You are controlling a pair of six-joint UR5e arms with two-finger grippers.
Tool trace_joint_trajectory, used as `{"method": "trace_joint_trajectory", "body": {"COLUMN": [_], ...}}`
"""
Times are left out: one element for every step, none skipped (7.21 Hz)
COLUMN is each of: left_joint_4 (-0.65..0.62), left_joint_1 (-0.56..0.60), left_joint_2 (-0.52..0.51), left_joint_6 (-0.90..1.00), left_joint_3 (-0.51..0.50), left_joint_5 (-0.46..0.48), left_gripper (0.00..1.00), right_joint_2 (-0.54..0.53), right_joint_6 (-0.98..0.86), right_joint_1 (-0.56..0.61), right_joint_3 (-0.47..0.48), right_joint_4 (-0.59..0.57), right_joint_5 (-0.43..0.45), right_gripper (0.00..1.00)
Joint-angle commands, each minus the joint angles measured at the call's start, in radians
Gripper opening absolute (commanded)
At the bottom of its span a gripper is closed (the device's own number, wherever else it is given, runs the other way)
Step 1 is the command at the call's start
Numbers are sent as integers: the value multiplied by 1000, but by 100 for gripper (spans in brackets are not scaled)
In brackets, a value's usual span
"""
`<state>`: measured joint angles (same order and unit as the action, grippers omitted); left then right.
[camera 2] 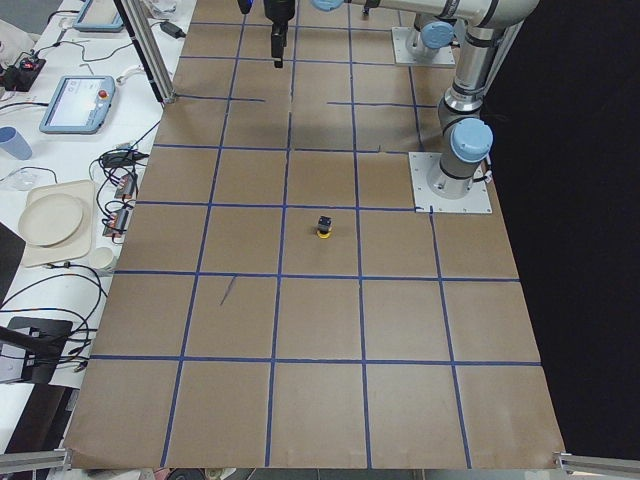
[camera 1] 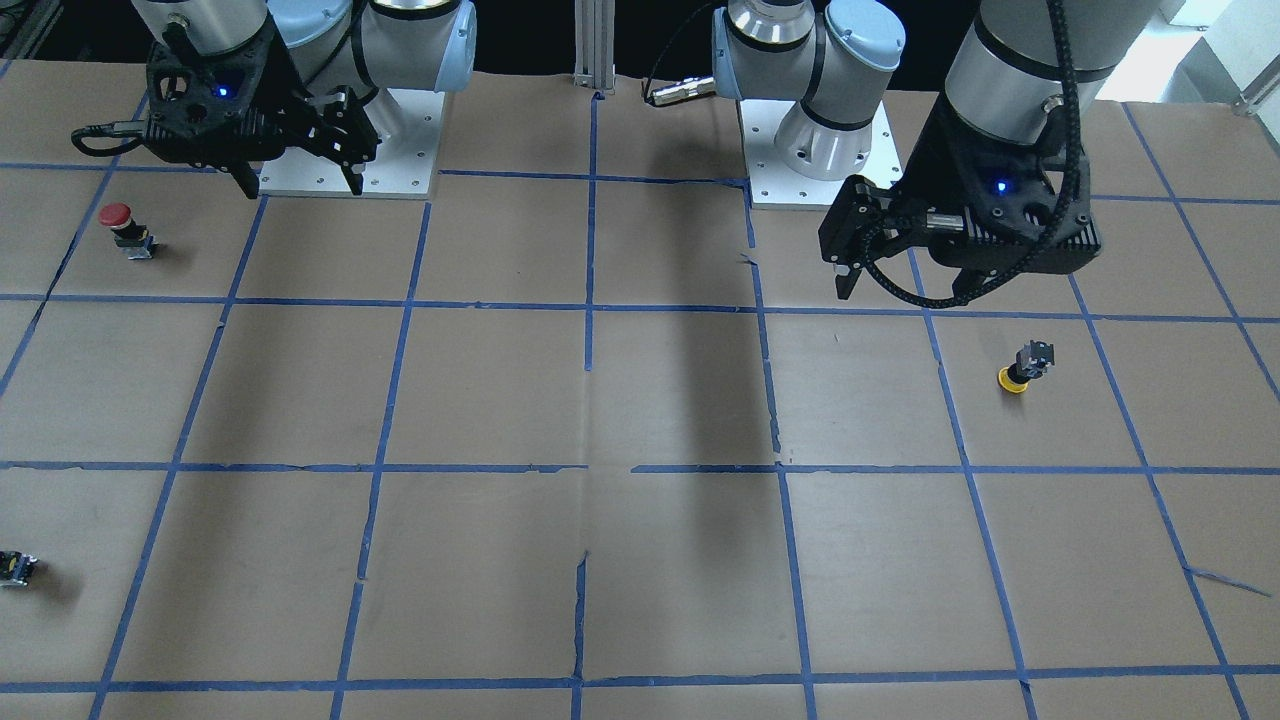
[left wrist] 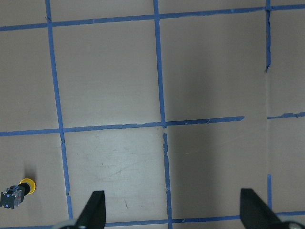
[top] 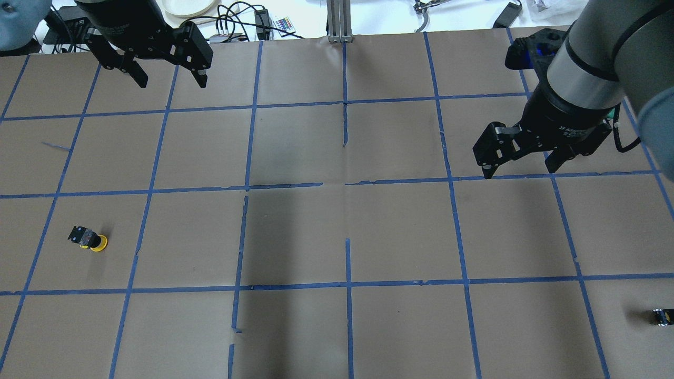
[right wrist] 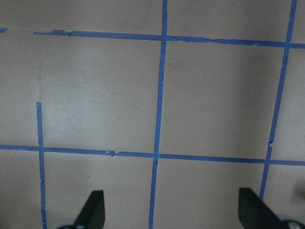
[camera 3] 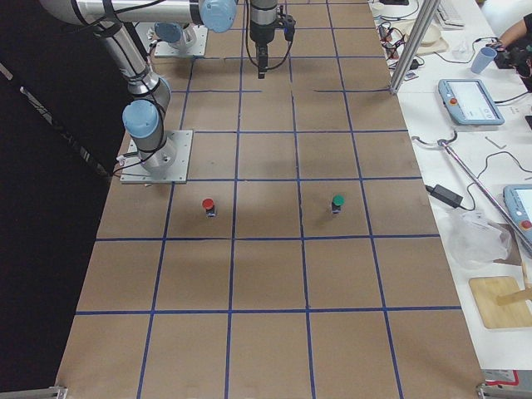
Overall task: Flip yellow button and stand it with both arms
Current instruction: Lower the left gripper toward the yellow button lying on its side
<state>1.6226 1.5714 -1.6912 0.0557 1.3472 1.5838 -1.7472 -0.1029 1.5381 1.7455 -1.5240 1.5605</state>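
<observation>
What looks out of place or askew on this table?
The yellow button appears to be upside down: its yellow cap rests on the table with the dark body pointing up. The red-capped button, by contrast, stands cap up.

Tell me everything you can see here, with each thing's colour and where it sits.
table: one, brown paper with blue tape grid, under everything.
yellow button: one, yellow cap on black body, on the left arm's side.
red button: one, red cap, near the right arm's base.
green button: one, green cap, same side, farther from the robot.
dark piece: one, cut off at the overhead view's edge; perhaps the red button.
screen pads: at least two, grey-blue, on the white side bench.
left arm: one, silver and light blue, over the table.
right arm: one, same colours, over the table.
left arm's fingers: two, black, spread open, empty.
right arm's fingers: two, black, spread open, empty.
</observation>
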Motion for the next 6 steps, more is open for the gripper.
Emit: {"method": "trace_joint_trajectory", "body": {"left_joint_4": [-3, 5, 8, -1, -12, -41], "left_joint_1": [-2, -8, -66, -176, -256, -334], "left_joint_2": [10, 13, 13, 19, 24, 18], "left_joint_6": [18, 19, 44, 234, 369, 476], "left_joint_3": [33, 39, 64, 134, 194, 232], "left_joint_5": [-1, 8, 60, 61, 62, 71], "left_gripper": [100, 100, 100, 100, 99, 99], "right_joint_2": [-6, -8, -8, -8, -8, -9], "right_joint_6": [0, 0, 0, 2, 0, 0], "right_joint_1": [7, 7, 7, 7, 7, 7], "right_joint_3": [3, 3, 5, 5, 6, 6], "right_joint_4": [-11, -11, -11, -11, -11, -11], "right_joint_5": [-8, -7, -7, -2, -1, 1], "right_gripper": [100, 100, 100, 100, 100, 100]}}
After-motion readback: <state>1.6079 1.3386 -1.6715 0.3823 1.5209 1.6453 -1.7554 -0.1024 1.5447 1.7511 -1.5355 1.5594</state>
